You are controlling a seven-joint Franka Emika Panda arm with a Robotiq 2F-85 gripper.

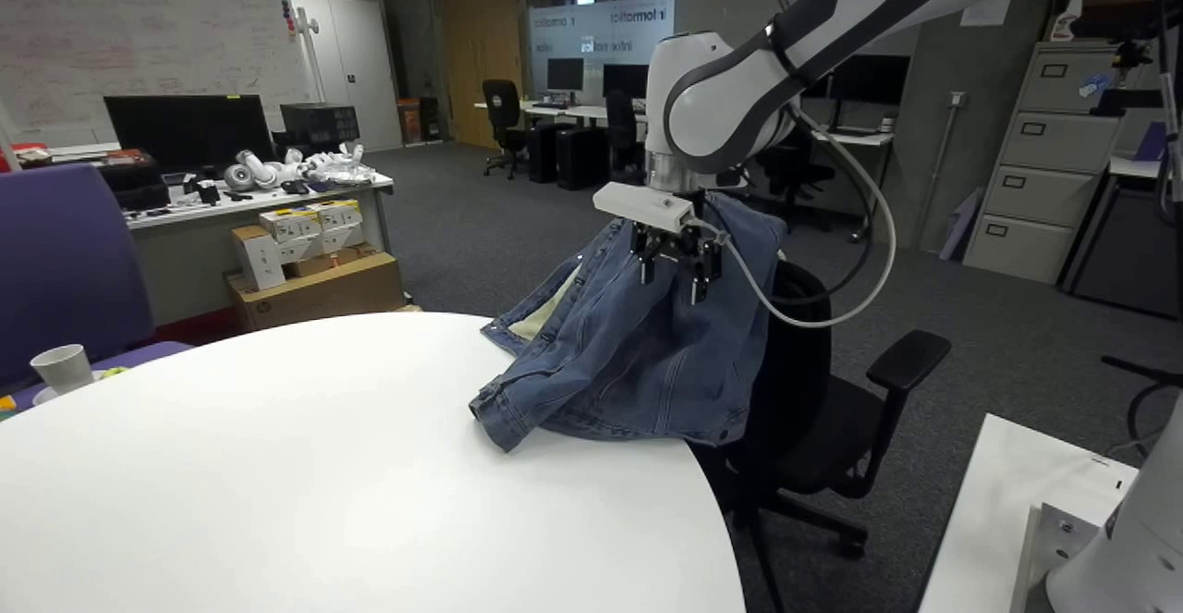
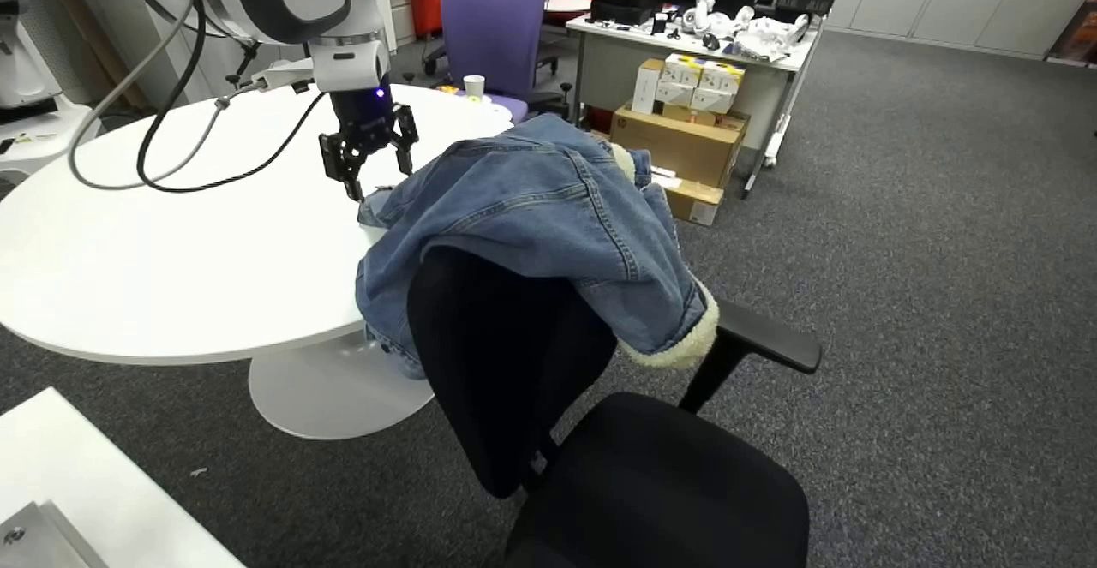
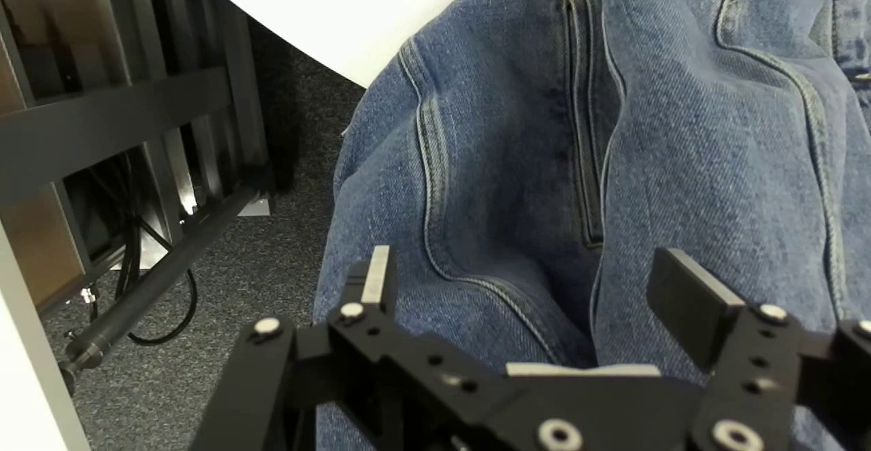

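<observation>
The denim jacket [image 2: 531,200] already lies over the back of the black chair [image 2: 506,362], its hem [image 1: 518,410] left resting across the edge of the table [image 1: 305,465], and seems ungripped as yet, the claw [image 2: 379,176] empty near it, fingers [image 3: 687,305] spread wide.

The black end effector [image 3: 524,267] has silvery screws [image 3: 560,434].

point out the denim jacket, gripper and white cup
Denim jacket [image 2: 538,212], in an exterior view: outer denim near its middle
Gripper [image 3: 537,277], in the wrist view: midway between its fingertips
White cup [image 2: 474,86], in an exterior view: side wall
</observation>
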